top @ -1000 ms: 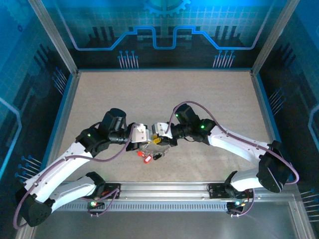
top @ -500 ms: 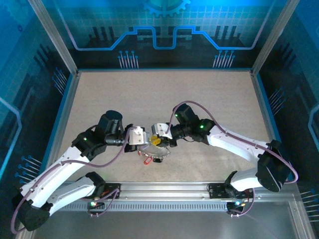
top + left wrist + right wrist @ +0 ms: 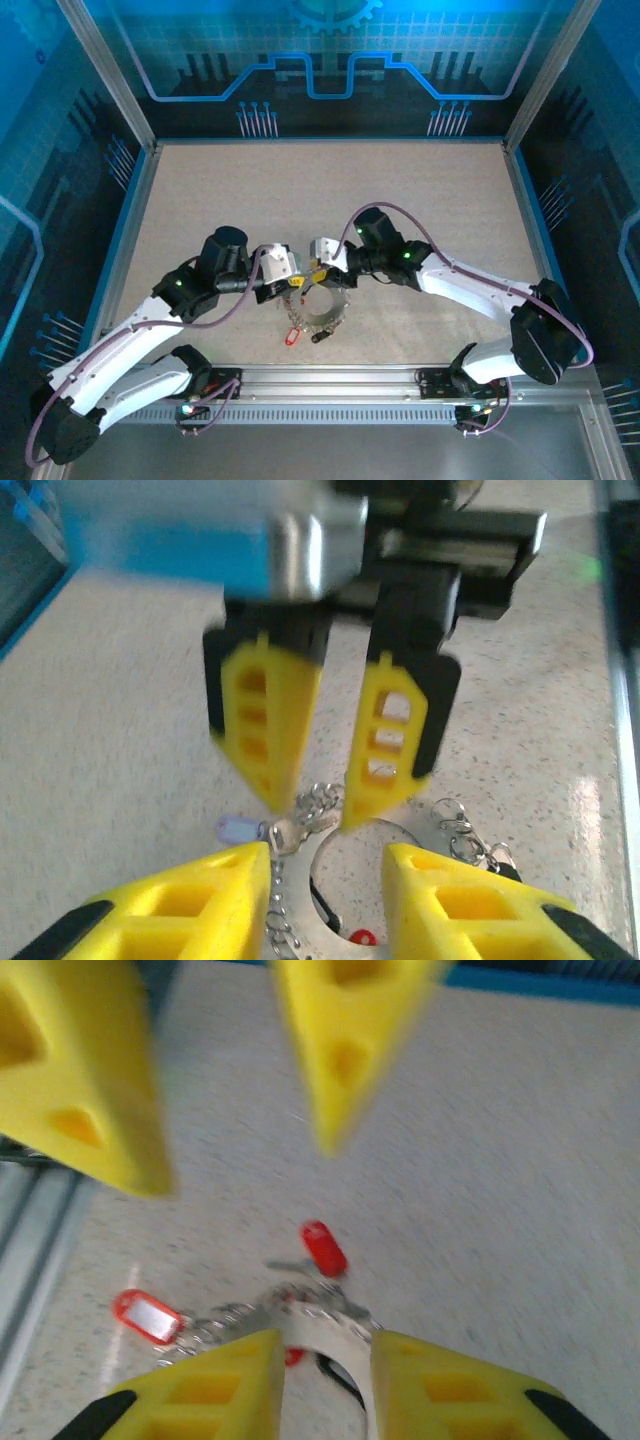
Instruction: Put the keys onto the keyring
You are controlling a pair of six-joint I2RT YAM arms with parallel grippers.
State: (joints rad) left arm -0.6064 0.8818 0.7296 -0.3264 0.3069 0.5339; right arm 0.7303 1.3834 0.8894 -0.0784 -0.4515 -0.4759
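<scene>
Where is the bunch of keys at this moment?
In the top view, the keys lie on the table near its middle. They are just nearward of the left claw and right claw, whose tips meet over them.

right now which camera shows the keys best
Top external: the keys lie whole, a sharp unobstructed ring on the table. Left wrist catches just part of the bunch at its bottom edge; right wrist is closer but blurred.
</scene>
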